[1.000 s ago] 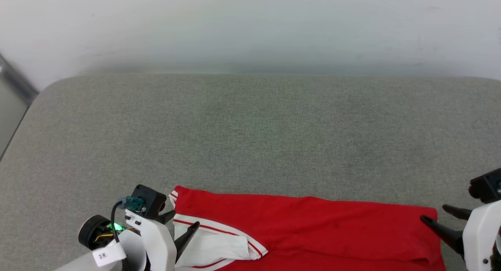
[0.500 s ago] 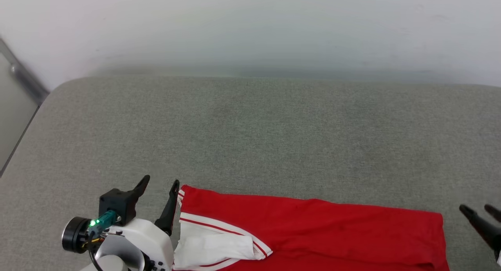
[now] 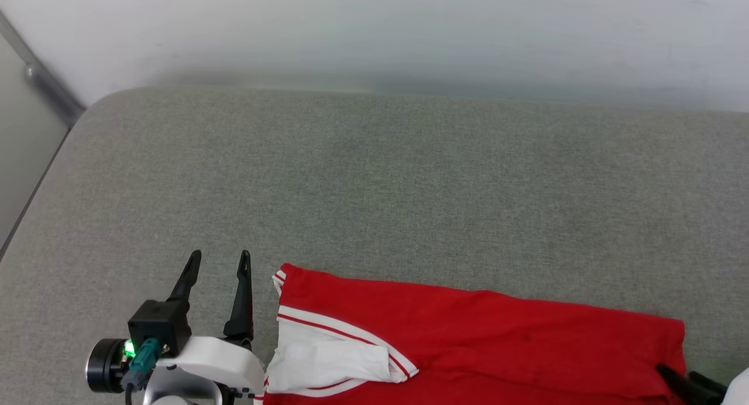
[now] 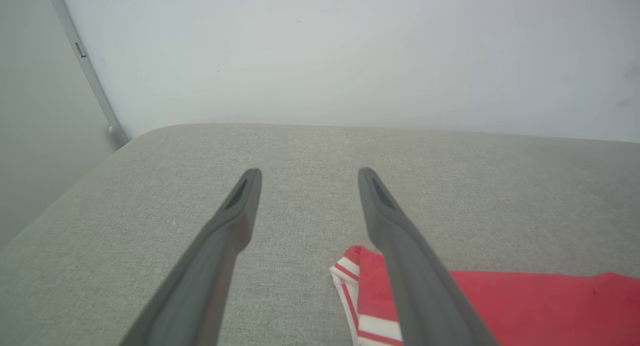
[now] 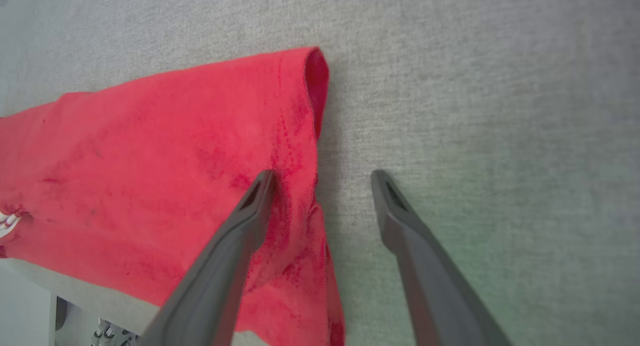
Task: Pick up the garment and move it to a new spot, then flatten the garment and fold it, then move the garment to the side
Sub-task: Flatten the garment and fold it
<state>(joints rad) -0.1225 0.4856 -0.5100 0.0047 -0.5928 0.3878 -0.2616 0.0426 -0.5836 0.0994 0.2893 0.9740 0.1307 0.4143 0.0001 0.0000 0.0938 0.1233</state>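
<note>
The garment [image 3: 480, 340] is a red jersey with a white sleeve [image 3: 327, 358] and striped trim. It lies folded in a long band along the near edge of the grey padded surface [image 3: 374, 188]. My left gripper [image 3: 220, 256] stands open just left of the garment's striped corner, fingers pointing away, nothing between them. In the left wrist view the gripper [image 4: 308, 172] spans bare grey cloth, with the garment [image 4: 525, 306] beside its right finger. My right gripper [image 3: 679, 374] is open at the garment's right end. In the right wrist view the gripper [image 5: 323, 175] straddles the garment [image 5: 175, 161]'s edge without touching it.
A white wall [image 3: 374, 30] rises behind the grey surface. A metal strip [image 3: 47, 83] runs down the wall at the far left, past the surface's rounded corner. The near edge of the surface drops to the floor [image 5: 30, 316].
My left gripper has come off the white sleeve and turned its fingers away, now standing left of the garment. The right gripper has drawn back to the lower right. The head view shifted slightly.
</note>
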